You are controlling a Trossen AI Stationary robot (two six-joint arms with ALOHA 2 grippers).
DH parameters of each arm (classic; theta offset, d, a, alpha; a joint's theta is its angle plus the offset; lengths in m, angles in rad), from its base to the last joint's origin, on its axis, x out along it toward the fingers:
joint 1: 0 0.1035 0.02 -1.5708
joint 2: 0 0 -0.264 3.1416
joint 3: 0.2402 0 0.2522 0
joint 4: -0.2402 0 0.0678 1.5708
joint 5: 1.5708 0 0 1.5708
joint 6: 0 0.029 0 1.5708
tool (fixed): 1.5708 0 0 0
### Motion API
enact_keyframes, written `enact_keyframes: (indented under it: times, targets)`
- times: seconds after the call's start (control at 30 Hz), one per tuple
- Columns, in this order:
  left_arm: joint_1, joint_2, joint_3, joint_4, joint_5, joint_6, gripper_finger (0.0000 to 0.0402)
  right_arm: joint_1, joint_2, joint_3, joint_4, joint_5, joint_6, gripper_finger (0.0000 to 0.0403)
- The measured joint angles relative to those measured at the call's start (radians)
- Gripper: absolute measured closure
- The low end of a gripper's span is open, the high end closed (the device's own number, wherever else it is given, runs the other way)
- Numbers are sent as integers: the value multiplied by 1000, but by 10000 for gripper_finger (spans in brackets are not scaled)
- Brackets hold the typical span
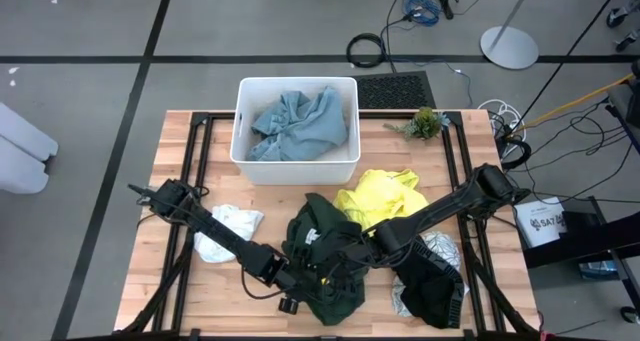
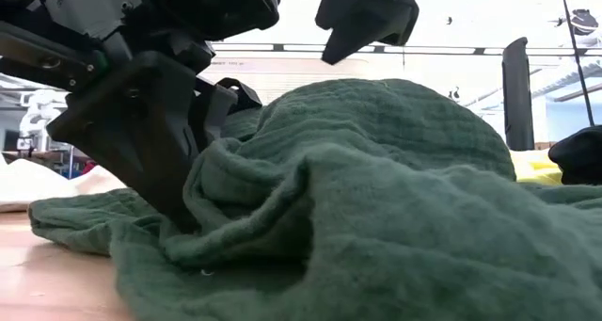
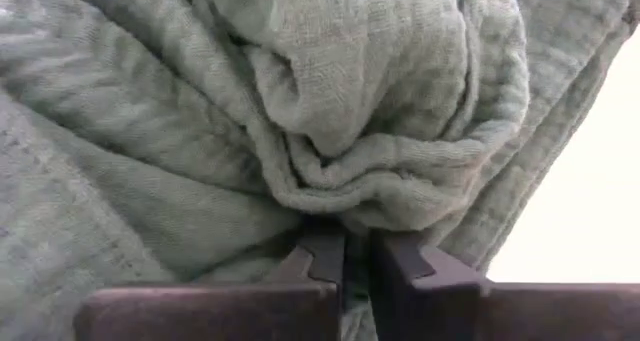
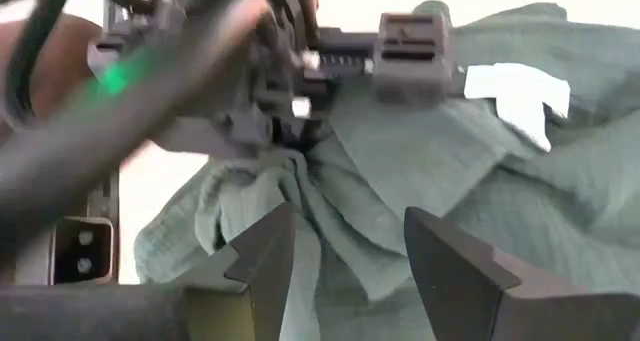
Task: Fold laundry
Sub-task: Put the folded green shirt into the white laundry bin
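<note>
Dark green garment [image 3: 300, 101] bunched — clamped in the left pincer [image 3: 357, 256].
Right pincer [image 4: 345, 246], fingers apart, should be closed on an edge toward 3 o'clock, then the cloth drawn flat.

My left claw [image 3: 357, 266] is dark against dark green cloth [image 1: 330, 251]. Beside it lie bright yellow cloth [image 1: 380, 196] and white cloth [image 1: 225, 231]. Light blue cloth [image 1: 300, 121] fills the white tub [image 1: 240, 131].

Left gripper [image 3: 357, 271] was lowered at the table's front centre, fingers nearly closed together. Right gripper [image 4: 345, 246] faced it, fingers spread apart.
</note>
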Motion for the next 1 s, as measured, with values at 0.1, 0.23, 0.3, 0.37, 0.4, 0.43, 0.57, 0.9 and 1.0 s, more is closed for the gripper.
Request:
enact_keyframes:
  times: [0.1,0.23,0.3,0.37,0.4,0.43,0.57,0.9,1.0]
  targets:
    - [0,0,0,0,0,4,379,9,-22,0,-42,-1,13,225]
    - [-3,-34,-4,-11,-10,26,379,29,-62,0,-95,0,61,225]
    - [-9,-80,-8,-28,-35,40,379,45,-82,0,-113,11,82,225]
    - [-17,-126,-14,-60,-51,55,379,63,-100,0,-119,37,89,225]
    - [-24,-158,-18,-74,-72,58,379,74,-109,0,-119,51,89,225]
    - [-30,-189,-17,-66,-99,59,379,85,-116,0,-118,64,88,225]
    - [-58,-302,-11,-77,-211,59,380,114,-138,0,-114,113,87,225]
    - [-101,-486,-11,-90,-424,137,380,133,-167,0,-114,133,105,225]
    - [-100,-537,-10,-86,-452,166,380,135,-168,0,-114,132,105,225]
